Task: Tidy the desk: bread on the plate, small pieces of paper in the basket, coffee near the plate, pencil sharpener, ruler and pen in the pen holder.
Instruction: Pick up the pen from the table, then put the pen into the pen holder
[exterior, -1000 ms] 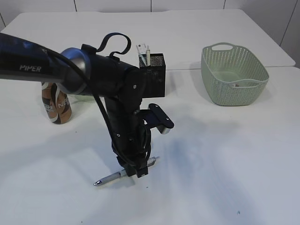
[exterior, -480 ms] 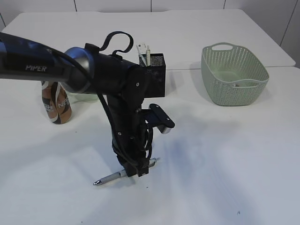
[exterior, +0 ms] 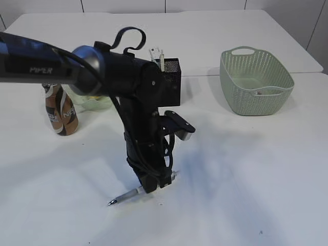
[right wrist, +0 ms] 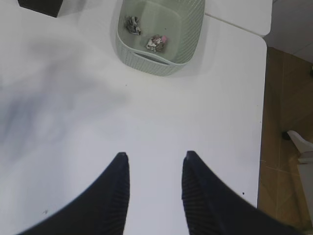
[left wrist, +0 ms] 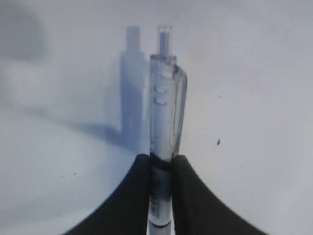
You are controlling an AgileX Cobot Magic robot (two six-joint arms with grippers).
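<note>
One pen (exterior: 123, 196) is the business of the moment: the left gripper (exterior: 154, 185) has its jaws closed on the barrel, near the clip end, with the tip slanting down toward the near left of the desk (exterior: 266, 169). From the left wrist view the clear upper barrel and clicker stick out beyond the black pads, its shadow lying close beside it, so I judge the pen barely off the surface, if at all. The pen step looks to be in hand; next it wants lifting, carrying to the far side and tipping upright over the pen holder (exterior: 169, 82), which already has a few things standing in it.

Over on the right, the right gripper (right wrist: 154, 169) hangs above bare desk with its jaws apart and nothing between them. The basket (right wrist: 161, 29) holds crumpled paper scraps (right wrist: 156, 42).

The coffee (exterior: 60, 108) stands at far left, half behind the arm. A greenish dish behind the arm may be the plate; bread, ruler and sharpener I cannot pick out.
</note>
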